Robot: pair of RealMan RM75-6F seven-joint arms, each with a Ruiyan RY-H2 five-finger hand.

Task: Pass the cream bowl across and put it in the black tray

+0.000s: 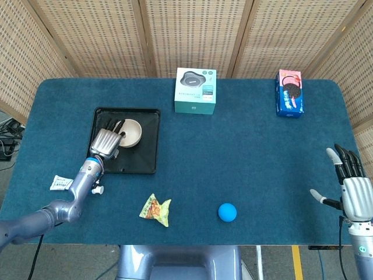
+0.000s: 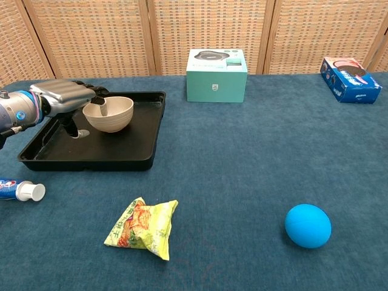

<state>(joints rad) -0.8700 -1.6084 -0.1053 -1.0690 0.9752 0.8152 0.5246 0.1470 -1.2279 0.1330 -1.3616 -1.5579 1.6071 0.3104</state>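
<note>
The cream bowl [image 1: 132, 133] [image 2: 111, 114] sits upright inside the black tray [image 1: 149, 153] [image 2: 140, 138], toward its far middle. My left hand [image 1: 105, 142] [image 2: 62, 96] is at the bowl's left side, with fingers hooked over its rim and one reaching inside; it is letting go of the bowl. The bowl rests on the tray floor. My right hand [image 1: 353, 188] is at the table's right front edge, far from the bowl, with fingers spread and nothing in it. The chest view does not show it.
A teal box [image 1: 195, 90] [image 2: 216, 76] stands at the back centre and a blue cookie box [image 1: 289, 93] [image 2: 350, 79] at the back right. A snack packet [image 1: 156, 210] [image 2: 144, 228], a blue ball [image 1: 227, 212] [image 2: 308, 225] and a toothpaste tube [image 1: 63, 184] [image 2: 18, 189] lie near the front.
</note>
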